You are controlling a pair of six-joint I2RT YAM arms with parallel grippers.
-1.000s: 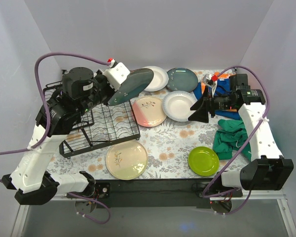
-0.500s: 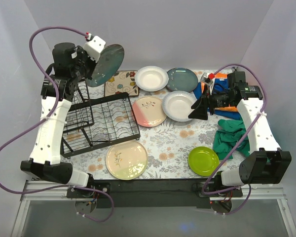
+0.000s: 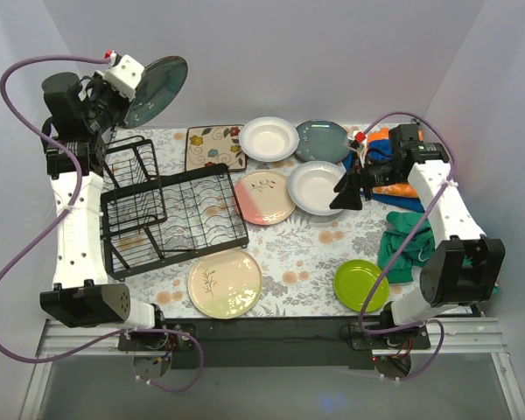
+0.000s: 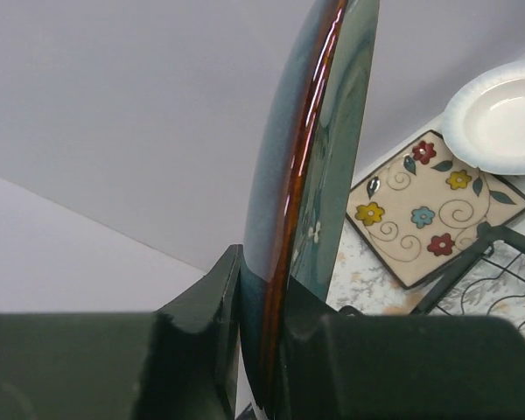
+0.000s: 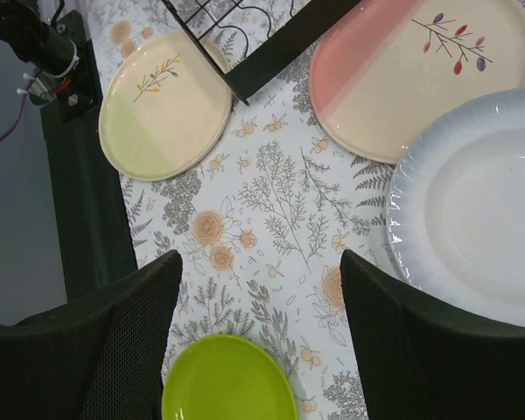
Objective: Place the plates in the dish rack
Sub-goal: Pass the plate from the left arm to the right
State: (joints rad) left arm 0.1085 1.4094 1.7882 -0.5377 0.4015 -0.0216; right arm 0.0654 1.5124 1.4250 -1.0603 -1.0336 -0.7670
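My left gripper (image 3: 136, 87) is raised high above the rack's far left corner, shut on the rim of a dark blue-grey plate (image 3: 160, 85). In the left wrist view the plate (image 4: 308, 149) stands on edge between the jaws of the left gripper (image 4: 276, 337). The black wire dish rack (image 3: 179, 254) holds no plates. On the table lie two white plates (image 3: 269, 138) (image 3: 318, 187), another blue-grey one (image 3: 323, 140), a pink-cream one (image 3: 264, 197), a cream one (image 3: 225, 283) and a lime green one (image 3: 360, 285). My right gripper (image 3: 346, 192) hovers open, holding nothing, beside the nearer white plate (image 5: 481, 210).
A square flowered trivet (image 3: 215, 147) lies behind the rack. Green cloths (image 3: 407, 241) and blue and orange items (image 3: 389, 166) crowd the right side. The back wall stands close behind the lifted plate. The rack's corner (image 5: 262, 44) shows in the right wrist view.
The left arm has swung the blue-grey plate up and leftward, from over the rack's right end to high above its far left. The right gripper shifted only slightly.
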